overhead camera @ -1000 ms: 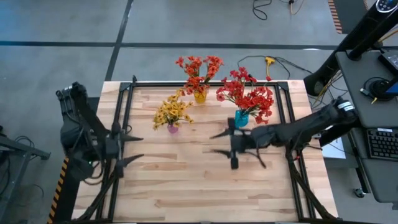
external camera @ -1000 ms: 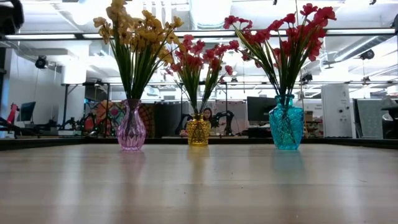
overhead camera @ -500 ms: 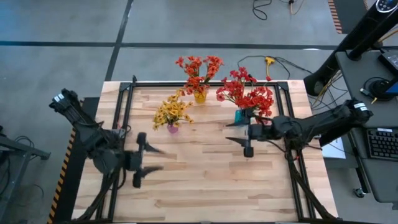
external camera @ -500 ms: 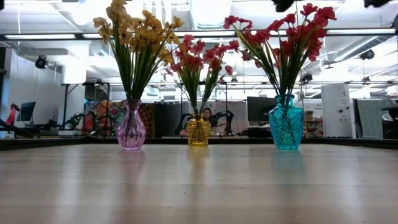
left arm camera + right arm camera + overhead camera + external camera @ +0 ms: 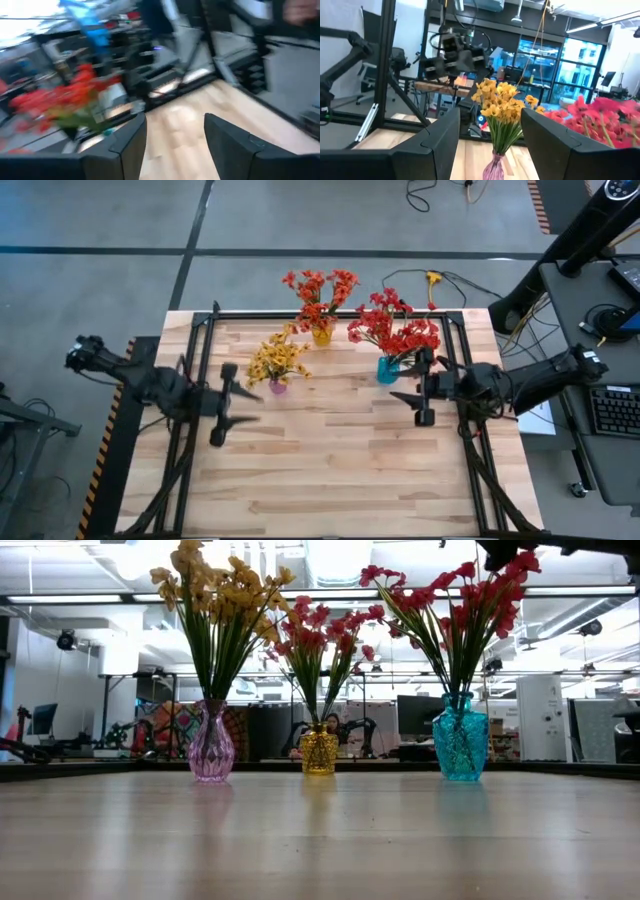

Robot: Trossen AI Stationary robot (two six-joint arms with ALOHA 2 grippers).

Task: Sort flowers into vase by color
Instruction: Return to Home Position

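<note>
Near the blue vase, right tool

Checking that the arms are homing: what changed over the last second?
The right gripper, open and empty, drew back from mid-table toward the right edge. The left gripper, open too, edged inward. The purple glass vase, yellow glass vase, blue glass vase and their flowers stayed put.

a pale wooden table bears three vases toward its far edge: purple vase left, yellow vase middle and farthest back, blue vase right.
</note>
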